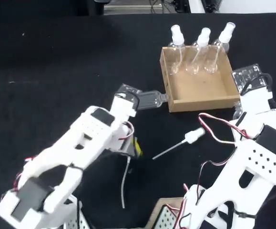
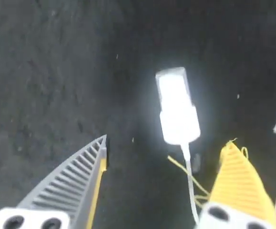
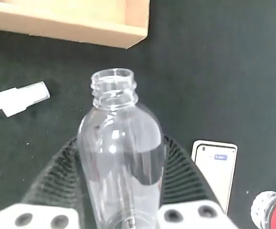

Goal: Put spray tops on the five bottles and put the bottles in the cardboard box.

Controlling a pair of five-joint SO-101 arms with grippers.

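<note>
1. Pinching the uncapped bottle (image 3: 114, 102) by its body, right gripper (image 3: 121, 143) leaves the neck free for capping.
2. Left gripper (image 2: 166, 142), fingers spread, hangs over a spray top (image 2: 176, 112) on the table (image 2: 42, 71); I judge pickup next.

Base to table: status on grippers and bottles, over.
Left gripper open over a spray top. Right gripper shut on an uncapped bottle. Three capped bottles in the cardboard box. Phone lies nearby.

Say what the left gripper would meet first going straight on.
Probably the spray top lying just ahead of the open left gripper, in line between its fingertips; how far off is unclear.
</note>
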